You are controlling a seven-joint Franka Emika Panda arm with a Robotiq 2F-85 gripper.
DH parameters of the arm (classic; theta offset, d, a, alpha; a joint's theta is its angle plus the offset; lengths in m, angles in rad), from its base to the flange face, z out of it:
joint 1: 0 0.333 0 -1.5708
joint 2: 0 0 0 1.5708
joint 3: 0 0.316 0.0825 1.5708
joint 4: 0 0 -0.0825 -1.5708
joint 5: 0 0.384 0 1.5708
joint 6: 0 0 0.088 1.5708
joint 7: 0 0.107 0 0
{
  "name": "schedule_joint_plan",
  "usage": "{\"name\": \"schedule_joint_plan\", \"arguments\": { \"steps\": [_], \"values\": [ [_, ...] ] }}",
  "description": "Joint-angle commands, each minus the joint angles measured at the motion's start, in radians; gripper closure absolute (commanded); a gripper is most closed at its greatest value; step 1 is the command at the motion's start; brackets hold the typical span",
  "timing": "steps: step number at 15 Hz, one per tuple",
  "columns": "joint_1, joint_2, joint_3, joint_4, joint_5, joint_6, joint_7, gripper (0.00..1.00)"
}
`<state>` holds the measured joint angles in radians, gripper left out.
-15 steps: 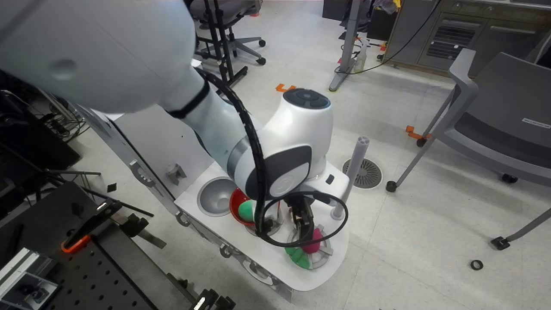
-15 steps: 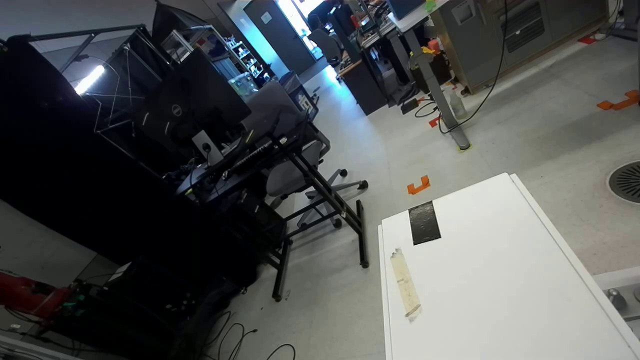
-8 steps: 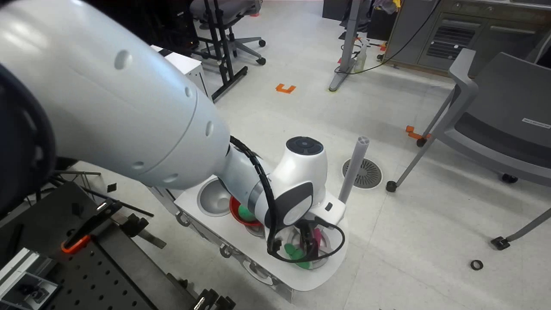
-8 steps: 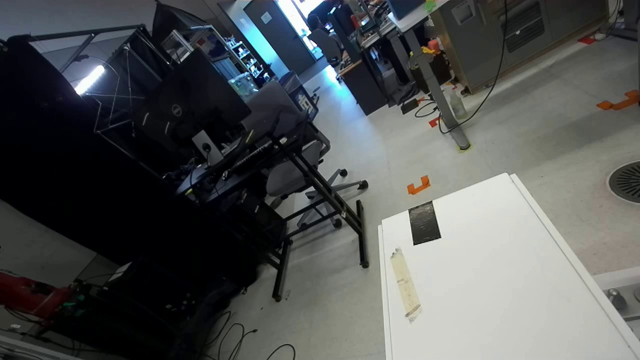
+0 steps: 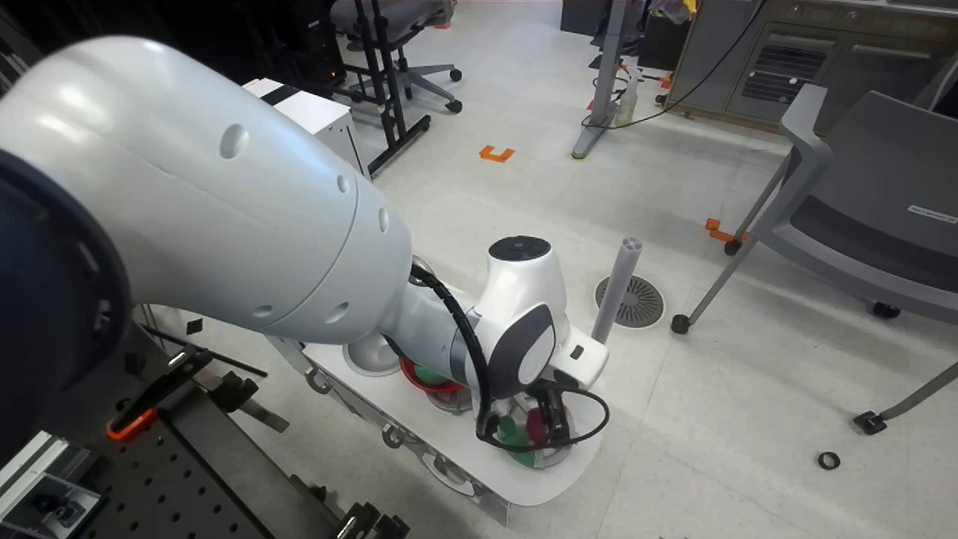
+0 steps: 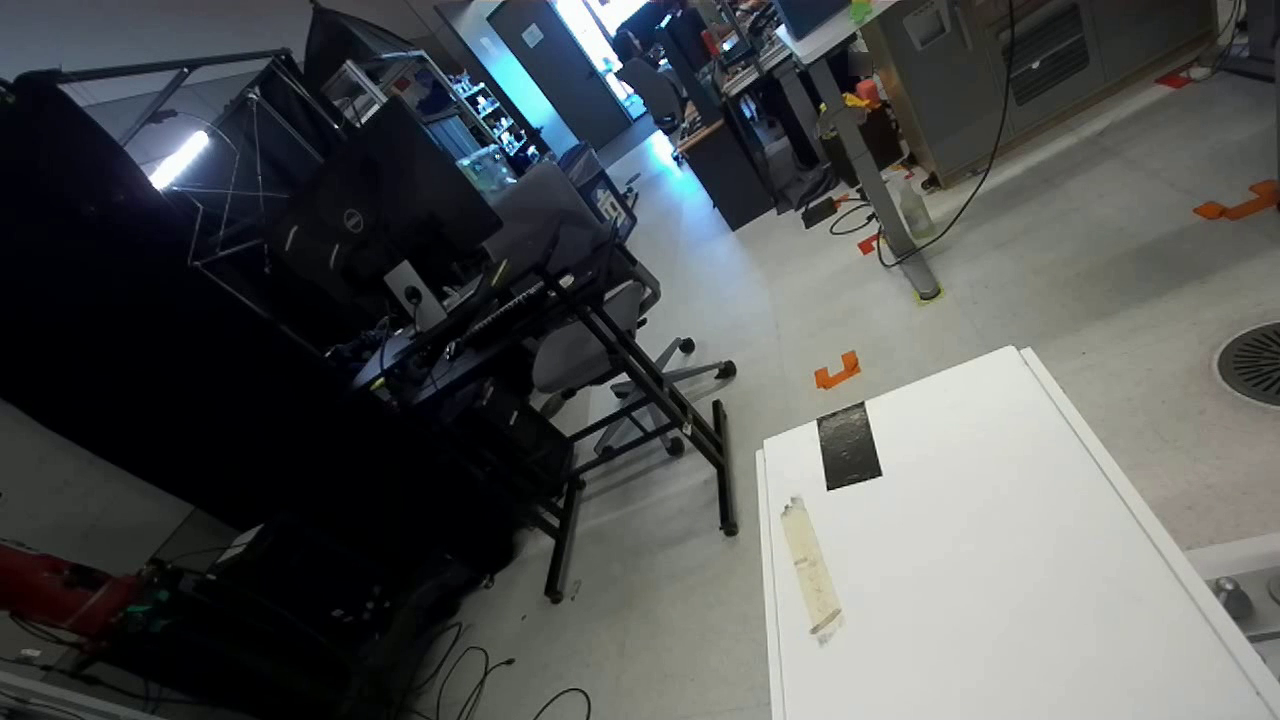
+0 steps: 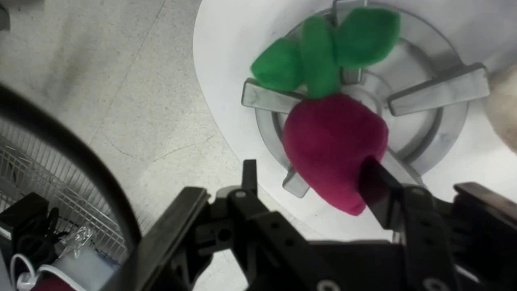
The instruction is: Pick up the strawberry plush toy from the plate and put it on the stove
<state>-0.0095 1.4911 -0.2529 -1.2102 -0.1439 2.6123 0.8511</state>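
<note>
Wrist housing [image 5: 524,288]: glossy white, dark round cap [image 5: 519,248] on top, dark grey panel [image 5: 515,340] with a white oval [image 5: 537,358]. Below the housing, white block [image 5: 589,368] with a small dark rectangle [image 5: 576,351], then black gripper [image 7: 310,171], silvery screw heads [image 7: 328,285] on its linkage. Thick black cable [image 5: 471,335] alongside the housing, thinner loop [image 5: 524,449] under it. Past a slim pale link [image 5: 423,328] from the housing: fat white arm segment [image 5: 247,209], seam line, round recessed dimples [image 5: 234,141], dark slotted end ring [image 5: 75,239].
</note>
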Motion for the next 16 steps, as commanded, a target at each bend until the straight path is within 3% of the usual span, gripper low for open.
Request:
{"name": "schedule_joint_plan", "arguments": {
  "steps": [1,6,11,12,16],
  "values": [
    [-0.029,-0.001,0.023,0.015,-0.127,-0.03,0.113,0.65],
    [-0.093,-0.003,0.089,0.022,-0.185,-0.114,0.231,0.99],
    [-0.235,-0.006,0.232,0.043,-0.135,-0.192,0.172,1.0],
    [-0.197,-0.007,0.19,0.038,-0.005,-0.172,0.094,1.0],
    [-0.204,0.012,0.26,0.108,0.145,-0.158,-0.124,1.0]
  ]
}}
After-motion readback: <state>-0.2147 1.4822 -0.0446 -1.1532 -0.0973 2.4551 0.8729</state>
